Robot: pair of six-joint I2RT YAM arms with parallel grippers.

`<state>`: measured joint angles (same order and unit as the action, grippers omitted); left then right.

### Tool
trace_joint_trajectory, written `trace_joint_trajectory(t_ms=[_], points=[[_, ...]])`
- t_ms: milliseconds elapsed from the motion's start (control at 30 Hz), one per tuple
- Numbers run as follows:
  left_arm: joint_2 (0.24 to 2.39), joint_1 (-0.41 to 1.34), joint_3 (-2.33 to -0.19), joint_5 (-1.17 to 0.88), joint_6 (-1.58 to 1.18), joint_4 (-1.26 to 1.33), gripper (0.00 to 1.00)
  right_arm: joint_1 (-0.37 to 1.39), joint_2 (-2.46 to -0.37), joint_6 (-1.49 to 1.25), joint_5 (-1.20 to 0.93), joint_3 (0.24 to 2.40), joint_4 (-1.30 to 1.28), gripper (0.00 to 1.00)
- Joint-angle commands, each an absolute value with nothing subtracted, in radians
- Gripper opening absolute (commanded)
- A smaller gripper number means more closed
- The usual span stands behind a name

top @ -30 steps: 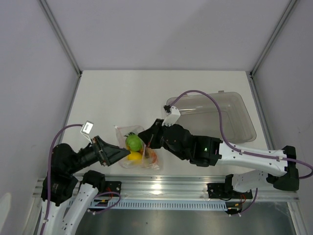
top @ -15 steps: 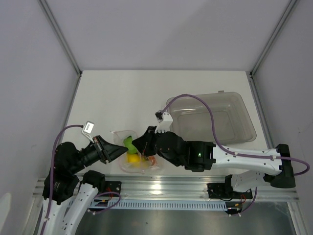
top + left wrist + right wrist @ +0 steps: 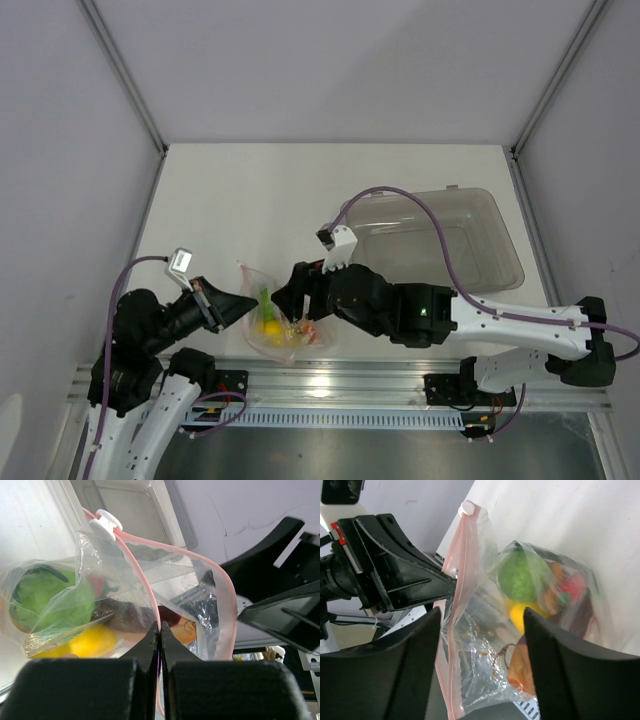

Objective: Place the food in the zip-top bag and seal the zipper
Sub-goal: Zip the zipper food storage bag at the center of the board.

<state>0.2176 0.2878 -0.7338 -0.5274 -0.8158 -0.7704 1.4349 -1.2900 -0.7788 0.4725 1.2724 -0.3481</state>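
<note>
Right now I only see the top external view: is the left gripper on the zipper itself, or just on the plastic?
Observer: On the strip. The left wrist view shows the left gripper shut on the pink zipper.
Operator: Is the mouth closed yet?
Observer: No. Below the white slider the two sides of the strip part, so the zip-top bag gapes open.
Operator: And the right gripper?
Observer: The right wrist view shows the right gripper open, with the bag between its fingers.
</note>
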Motion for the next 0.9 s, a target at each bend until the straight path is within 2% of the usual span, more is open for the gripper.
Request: trace_joint_trajectory(t_ms=[0,100,400,667,867], points=[[0.245,0.291,-0.772,-0.554,-0.769,-0.735,0.01,1.404,-1.215,-0.684,0.456,1.335,-0.406,0.71],[0.276,0.291,-0.818,-0.601,-0.741,-0.726,0.01,1.339,-1.172,-0.629,0.396,1.345,-0.449,0.8],[0.348,0.291,-0.963,-0.759,-0.683,-0.713,0.01,1.062,-1.103,-0.47,-0.001,1.384,-0.489,0.77],[0.468,0.291,-1.02,-0.968,-0.643,-0.641,0.01,1.039,-1.127,-0.273,-0.193,1.443,-0.549,0.76],[0.511,0.291,-1.002,-1.146,-0.684,-0.512,0.01,0.991,-1.105,-0.169,-0.281,1.37,-0.545,0.75]])
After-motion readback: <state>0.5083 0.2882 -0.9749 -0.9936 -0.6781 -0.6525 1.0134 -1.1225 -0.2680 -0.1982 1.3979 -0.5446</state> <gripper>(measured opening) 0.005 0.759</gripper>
